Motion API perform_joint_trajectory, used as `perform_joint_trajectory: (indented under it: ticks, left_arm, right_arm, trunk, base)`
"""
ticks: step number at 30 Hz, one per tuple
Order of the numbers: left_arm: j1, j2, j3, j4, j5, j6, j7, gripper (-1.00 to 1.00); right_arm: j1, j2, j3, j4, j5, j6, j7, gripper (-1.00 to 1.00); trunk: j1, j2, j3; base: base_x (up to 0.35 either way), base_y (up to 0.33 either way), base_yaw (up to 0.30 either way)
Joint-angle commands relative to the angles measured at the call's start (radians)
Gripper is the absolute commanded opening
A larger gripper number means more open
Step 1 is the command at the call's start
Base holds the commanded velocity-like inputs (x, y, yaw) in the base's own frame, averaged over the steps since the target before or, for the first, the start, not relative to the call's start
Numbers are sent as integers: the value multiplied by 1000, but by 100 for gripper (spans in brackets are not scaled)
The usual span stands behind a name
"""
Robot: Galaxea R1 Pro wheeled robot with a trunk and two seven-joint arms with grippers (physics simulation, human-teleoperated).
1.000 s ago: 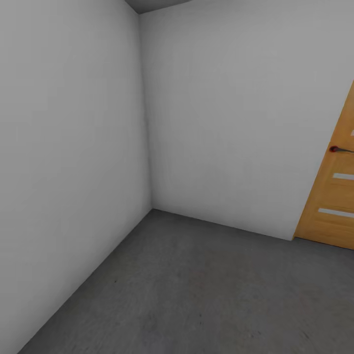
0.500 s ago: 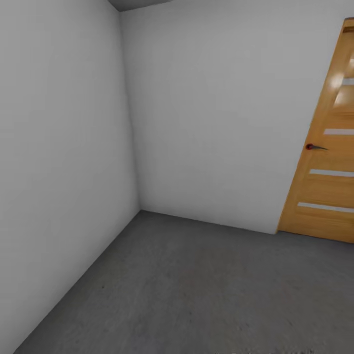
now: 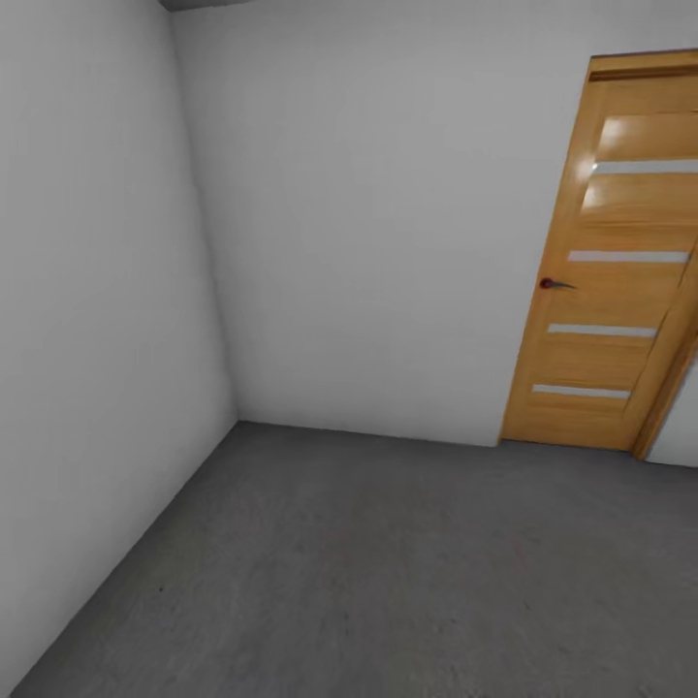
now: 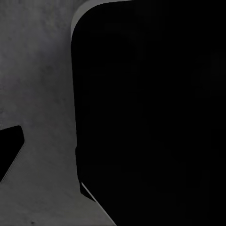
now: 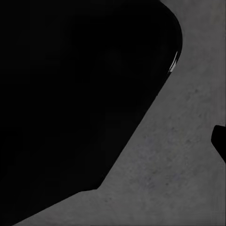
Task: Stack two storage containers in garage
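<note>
I'm in the garage, facing a corner where two plain white walls meet, with the orange-brown wooden door set into the far wall toward its right end, shut, its small dark handle on the door's left edge. The dark grey speckled floor runs bare from the corner out toward me. Neither of the storage containers shows in the head view, and I can't place them from what I've got; the wrist views give me a large black rounded shape, probably part of the robot's own body, over the same grey concrete, so both arms seem to hang low, pointing down. I can't tell whether either pincer is apart or together, since only one finger of each is distinguishable, a black wedge at the picture's outer edge. My reading is that I'm in transit, turning the base inside the garage, and nothing is stacked here yet. To do this step well I'd keep the base turn slow and steady, keep the arms tucked so they don't swing into the left wall, which is near, and stay well apart from the door. The flat concrete near the corner looks like a fair drop spot: level, uncluttered, and the walls give me a reference for squaring up the first bin so the second sits flush on top.
</note>
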Motion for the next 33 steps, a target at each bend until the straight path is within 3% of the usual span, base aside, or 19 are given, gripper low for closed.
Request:
perform_joint_trajectory:
  ticks: [1, 33]
  left_arm:
    - [0, 0, 0, 0, 0, -1, 0, 100]
    - [0, -3, 1, -3, 5, -1, 0, 100]
  right_arm:
    - [0, 1, 8, 0, -11, -1, 0, 100]
    - [0, 3, 10, 0, -17, -1, 0, 100]
  trunk:
    - [0, 0, -1]
    - [0, 0, -1]
  base:
    - [0, 0, -282]
    - [0, 0, -282]
